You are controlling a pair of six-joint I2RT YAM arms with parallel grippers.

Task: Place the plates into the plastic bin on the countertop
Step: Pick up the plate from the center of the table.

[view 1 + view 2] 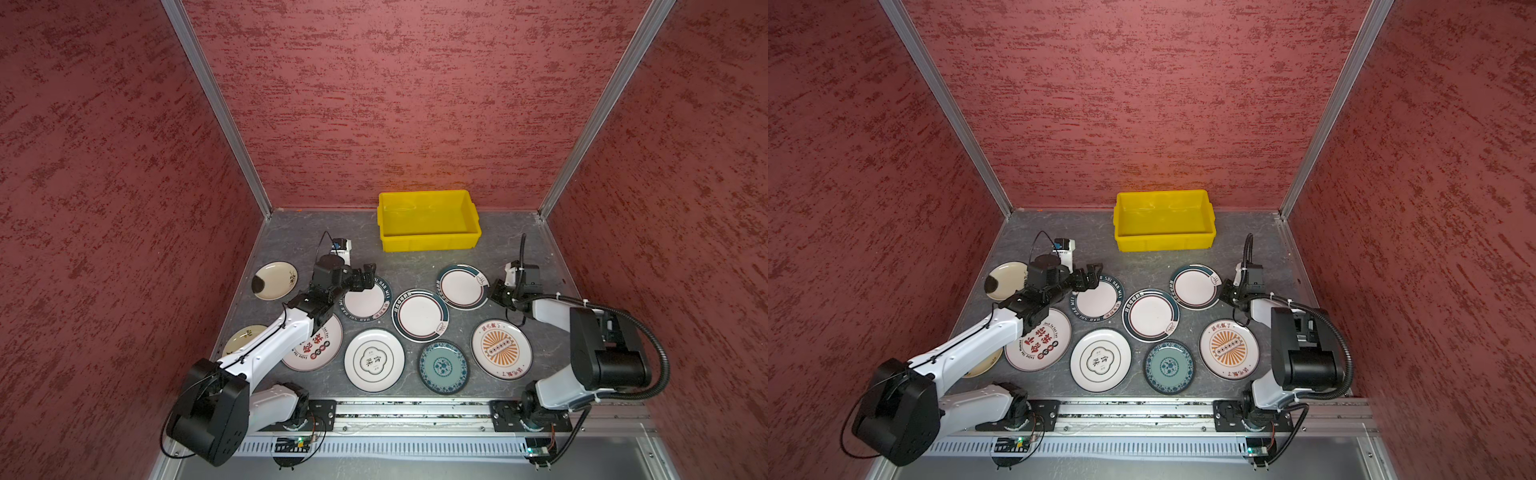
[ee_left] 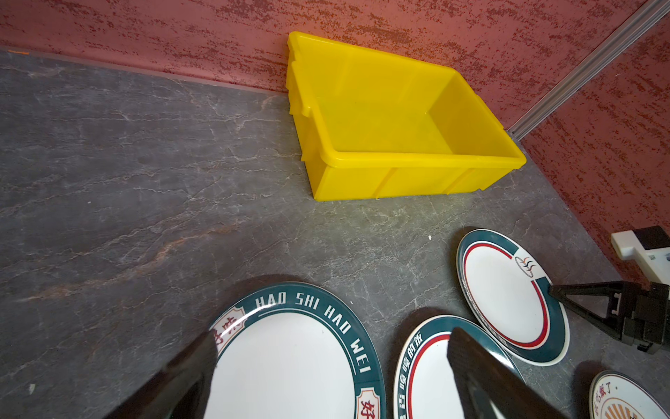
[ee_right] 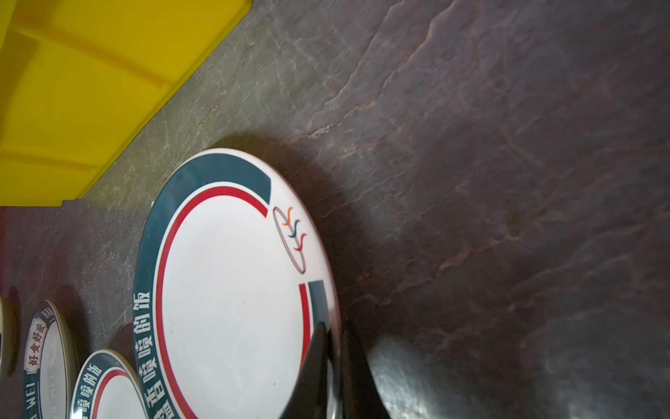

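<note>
Found the teal-rimmed plate (image 1: pixel 462 286) lying on the table (image 1: pixel 299 241) near the yellow bin (image 1: pixel 430 242). Clamped its rim with the right end effector (image 1: pixel 493 291). Hung the left end effector (image 1: pixel 368 275), spread wide, over the HAO SHI plate (image 1: pixel 368 305).

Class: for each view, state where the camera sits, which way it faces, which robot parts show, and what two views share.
Top views: stereo pair high above the base, looking down at countertop, plates, yellow bin; left arm and right arm show.
Left wrist: on the left arm, facing the bin; open left claw frames the HAO SHI plate.
Right wrist: on the right arm, low over the countertop; right claw grips the plate nearest the bin.
Shared: both wrist views show that plate and bin.
</note>
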